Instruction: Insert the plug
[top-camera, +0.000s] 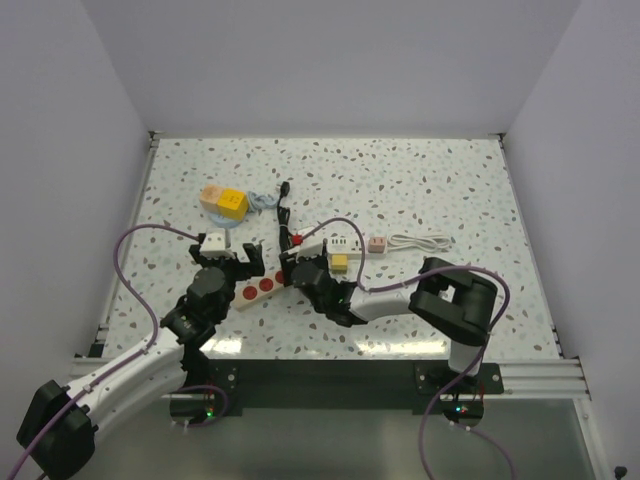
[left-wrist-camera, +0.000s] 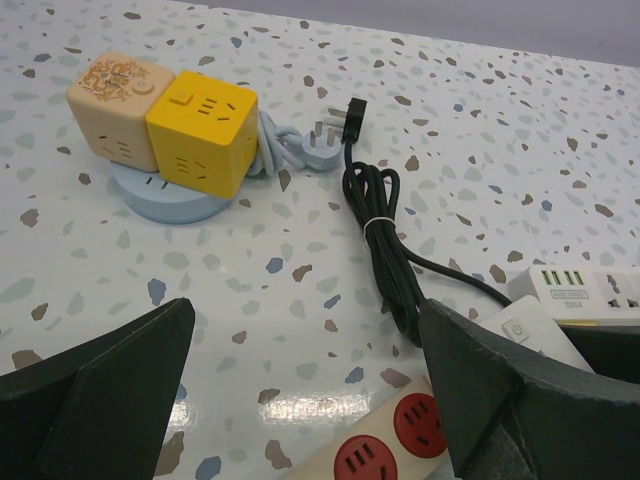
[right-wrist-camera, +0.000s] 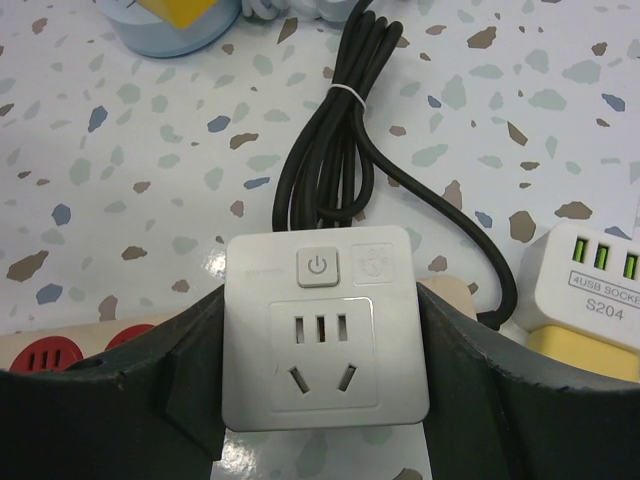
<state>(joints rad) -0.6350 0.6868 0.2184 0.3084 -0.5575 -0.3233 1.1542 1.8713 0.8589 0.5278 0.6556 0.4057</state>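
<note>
My right gripper (right-wrist-camera: 325, 335) is shut on a white square socket block (right-wrist-camera: 325, 330) with a power button, and both fingers press its sides. It also shows in the top view (top-camera: 308, 246), just above the table. A bundled black cable (right-wrist-camera: 335, 150) runs from behind it to a black plug (left-wrist-camera: 352, 112) lying on the table. A cream power strip with red sockets (left-wrist-camera: 395, 450) lies below my left gripper (left-wrist-camera: 307, 320), which is open and empty. The strip also shows in the top view (top-camera: 256, 288).
A yellow cube socket (left-wrist-camera: 198, 128) and a peach cube (left-wrist-camera: 112, 98) sit on a round blue base, with a white plug (left-wrist-camera: 318, 152) beside them. A white 4USB socket block behind a yellow cube (right-wrist-camera: 592, 285) stands at the right. A pink adapter (top-camera: 376, 244) and a coiled white cable (top-camera: 422, 241) lie further right.
</note>
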